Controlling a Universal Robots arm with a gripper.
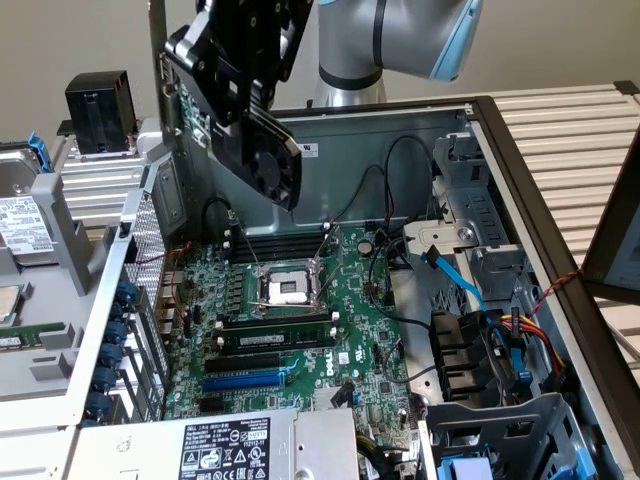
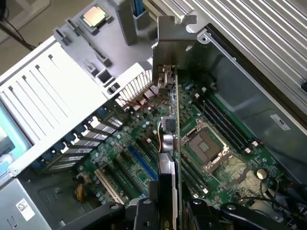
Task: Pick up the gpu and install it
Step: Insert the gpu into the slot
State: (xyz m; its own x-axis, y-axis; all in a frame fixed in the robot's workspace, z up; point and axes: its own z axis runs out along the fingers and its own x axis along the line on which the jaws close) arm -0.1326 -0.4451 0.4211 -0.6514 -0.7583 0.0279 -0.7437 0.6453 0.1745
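Exterior view: gpu (image 1: pixel 268 152) held over open case

The gpu is clamped, tilted, between the closed fingers of the gripper (image 1: pixel 238 65) and is held in the air above the motherboard (image 1: pixel 340 330) inside the case (image 1: pixel 385 140). In the wrist view it is seen edge-on, with its silver bracket (image 2: pixel 173 43) at the far end.

The arm (image 1: pixel 352 80) presents a silver-grey cylindrical joint with a dark ring; a light blue end cap (image 1: pixel 455 40) sits at its 2 o'clock. The gripper (image 1: pixel 228 95) is glossy black and angular, with black fingers (image 2: pixel 142 216).
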